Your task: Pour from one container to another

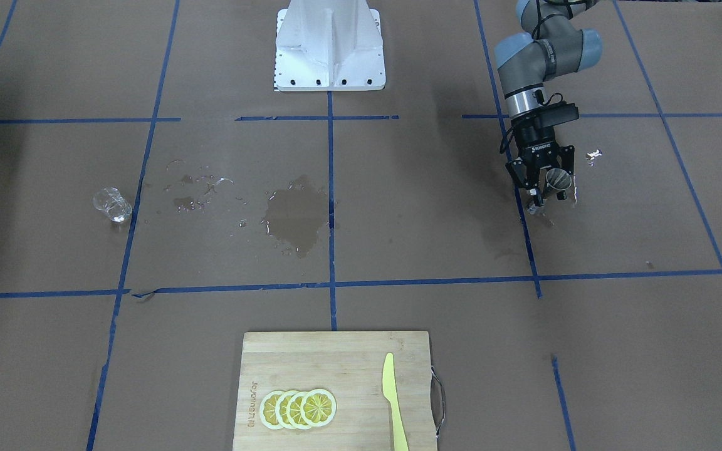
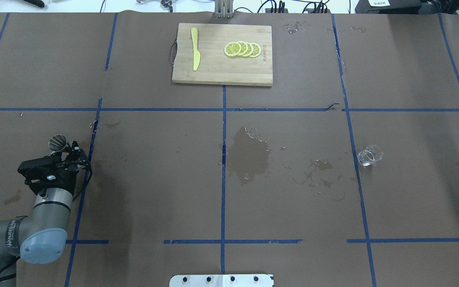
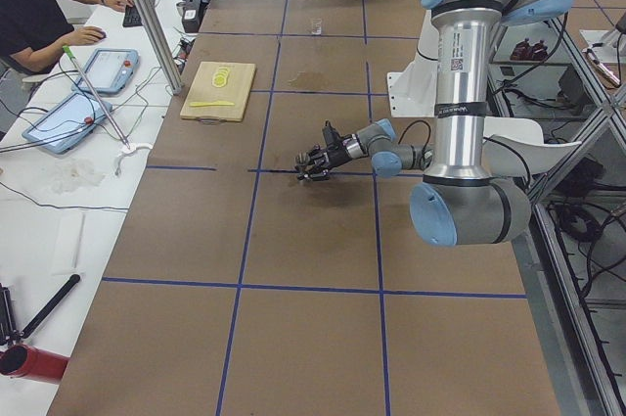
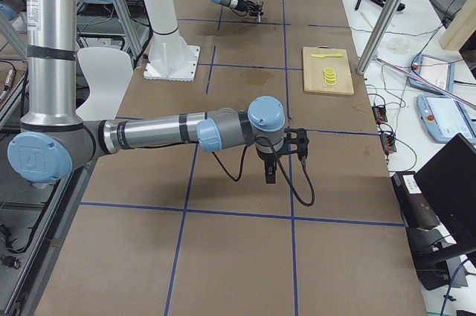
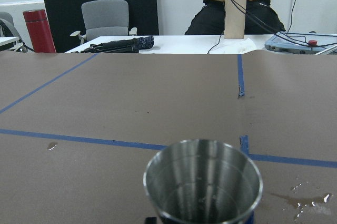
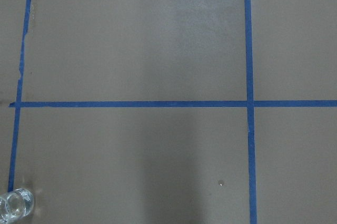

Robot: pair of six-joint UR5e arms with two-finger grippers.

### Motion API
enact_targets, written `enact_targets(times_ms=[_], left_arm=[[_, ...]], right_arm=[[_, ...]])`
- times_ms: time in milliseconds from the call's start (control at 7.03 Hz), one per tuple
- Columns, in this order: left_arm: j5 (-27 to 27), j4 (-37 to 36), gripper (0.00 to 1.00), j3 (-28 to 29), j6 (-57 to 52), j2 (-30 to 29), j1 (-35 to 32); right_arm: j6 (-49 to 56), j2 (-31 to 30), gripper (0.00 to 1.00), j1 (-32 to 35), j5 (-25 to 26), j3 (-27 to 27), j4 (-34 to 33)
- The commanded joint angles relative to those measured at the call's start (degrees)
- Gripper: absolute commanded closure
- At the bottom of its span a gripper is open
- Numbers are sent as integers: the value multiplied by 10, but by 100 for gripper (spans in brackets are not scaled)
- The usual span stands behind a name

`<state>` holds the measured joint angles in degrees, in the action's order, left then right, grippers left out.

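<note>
A steel cup [image 2: 57, 142] sits between the fingers of my left gripper [image 2: 70, 150], low over the table's left side. My left gripper [image 1: 546, 185] is shut on the cup [image 1: 558, 180], which has its mouth upward. The left wrist view looks into the cup [image 5: 203, 184]; its inside looks wet, with no clear liquid level. A small clear glass [image 2: 370, 155] stands upright far to the right, also in the front view [image 1: 112, 205] and the right wrist view's corner [image 6: 16, 205]. My right gripper [image 4: 269, 173] hangs above the table; it is open.
A wet patch [image 2: 249, 153] and scattered drops [image 2: 321, 175] darken the brown paper mid-table. A wooden cutting board [image 2: 213, 67] at the far edge carries lemon slices [image 2: 242, 49] and a yellow knife [image 2: 195, 54]. The white robot base [image 1: 329, 47] stands at the near edge. An operator [image 3: 34, 5] sits beside the table.
</note>
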<state>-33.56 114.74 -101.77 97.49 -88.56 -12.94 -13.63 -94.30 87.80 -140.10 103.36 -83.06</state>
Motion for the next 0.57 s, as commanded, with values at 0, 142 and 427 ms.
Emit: enact_targets(times_ms=[0,142,427], left_arm=[[5,7,100,-10,2,-6,-2],[5,7,100,-38,0,-6,-2],[4,7,100,-80,-28,-6,-12]], right_arm=[[0,-1,0,0,0,0,0],[0,-1,0,0,0,0,0],[0,-7,0,-8,4,17,10]])
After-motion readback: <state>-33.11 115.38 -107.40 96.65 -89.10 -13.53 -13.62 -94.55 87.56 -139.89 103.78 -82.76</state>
